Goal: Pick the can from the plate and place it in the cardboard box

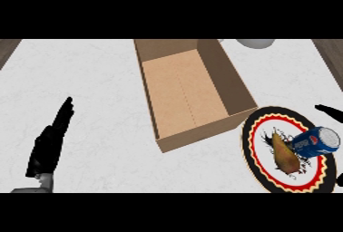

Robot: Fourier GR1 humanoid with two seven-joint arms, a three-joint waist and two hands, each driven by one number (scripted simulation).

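Approach is the step in hand, as I judge it: the blue soda can stands upright on the patterned plate at the lower right of the table, not yet lifted. A pear lies on the same plate, close against the can's left side. The open cardboard box stands just left of the plate, its near right corner almost at the plate's rim, and nothing shows inside it.

The right hand shows only as dark slivers at the view's right edge, above and below the can. Too little of it is in view to tell whether it is open or closed, and it is not clearly touching the can. The left hand rests at the far left, well apart from the box, its fingers straight and together, holding nothing.

The next move likely calls for the right hand to close round the can's body from the side away from the pear. It would then lift the can clear of the plate, carry it left over the box's near wall and release it inside.
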